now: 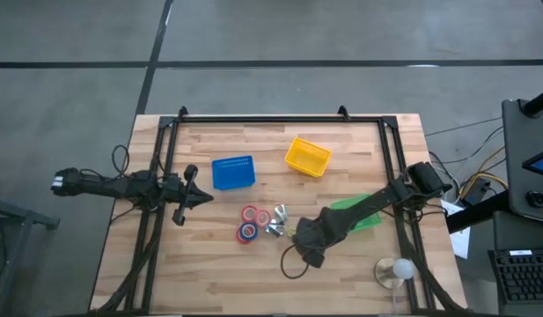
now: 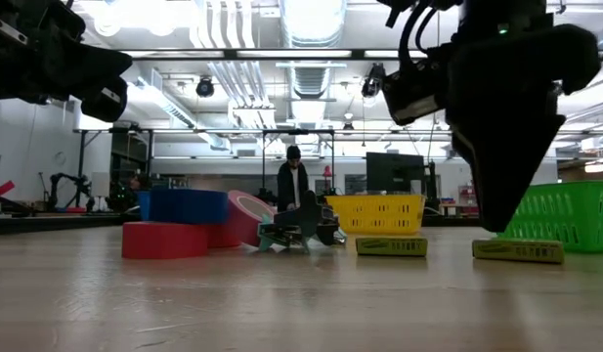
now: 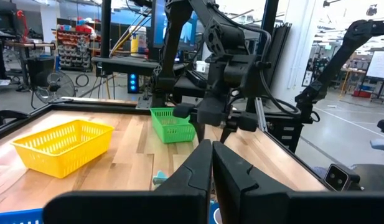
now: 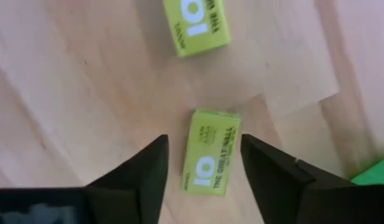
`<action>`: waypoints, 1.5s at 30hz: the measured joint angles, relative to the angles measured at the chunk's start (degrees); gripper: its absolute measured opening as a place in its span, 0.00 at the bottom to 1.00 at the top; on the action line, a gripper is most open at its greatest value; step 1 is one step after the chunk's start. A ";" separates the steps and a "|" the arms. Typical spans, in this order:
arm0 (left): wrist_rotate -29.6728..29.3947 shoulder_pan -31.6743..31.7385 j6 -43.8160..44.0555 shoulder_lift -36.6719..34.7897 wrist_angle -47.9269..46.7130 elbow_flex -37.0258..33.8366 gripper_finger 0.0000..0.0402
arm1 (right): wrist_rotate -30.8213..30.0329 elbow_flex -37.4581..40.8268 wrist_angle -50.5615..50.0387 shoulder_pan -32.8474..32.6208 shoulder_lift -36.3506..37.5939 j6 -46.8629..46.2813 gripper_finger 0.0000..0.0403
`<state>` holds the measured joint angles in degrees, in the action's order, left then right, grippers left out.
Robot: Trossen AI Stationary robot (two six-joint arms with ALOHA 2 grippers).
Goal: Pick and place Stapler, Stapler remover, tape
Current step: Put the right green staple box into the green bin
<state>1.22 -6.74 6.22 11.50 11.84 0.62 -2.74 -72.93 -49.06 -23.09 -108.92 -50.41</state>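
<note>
Two fingers of my right gripper (image 4: 201, 163) stand open around a green box (image 4: 208, 152); next, descend and close.

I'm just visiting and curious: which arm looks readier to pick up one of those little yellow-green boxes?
The right. Its gripper hangs open directly over one yellow-green box, fingers either side. The left gripper sits shut, off beside the blue basket.
</note>
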 joint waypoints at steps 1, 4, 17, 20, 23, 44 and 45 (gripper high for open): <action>0.01 0.00 -0.01 0.00 0.00 0.00 0.04 | -0.09 0.00 0.05 0.02 -0.01 0.02 0.53; 0.01 0.02 0.01 0.01 0.00 0.00 0.04 | -0.02 0.07 0.13 -0.02 -1.00 -0.18 0.57; 0.00 0.01 0.01 0.01 -0.39 0.00 0.04 | 1.43 -0.15 0.28 -0.31 -4.57 0.33 0.47; 0.01 0.01 0.00 -0.01 -0.39 0.00 0.04 | 1.31 -0.13 0.45 -0.33 -4.59 1.51 0.40; 0.00 0.01 0.00 -0.01 -0.38 0.00 0.04 | 1.25 -0.11 0.52 -0.33 -4.61 2.79 0.32; 0.01 0.01 0.00 -0.01 -0.49 0.00 0.04 | -1.97 -8.07 -11.91 -0.37 0.33 14.66 0.27; 0.00 0.01 0.02 -0.01 -0.51 0.00 0.04 | -2.01 -7.98 -13.63 -0.37 1.15 14.66 0.27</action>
<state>1.22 -6.73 6.24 11.49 11.32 0.62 -4.75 -80.91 -62.69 -23.46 -107.77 -35.75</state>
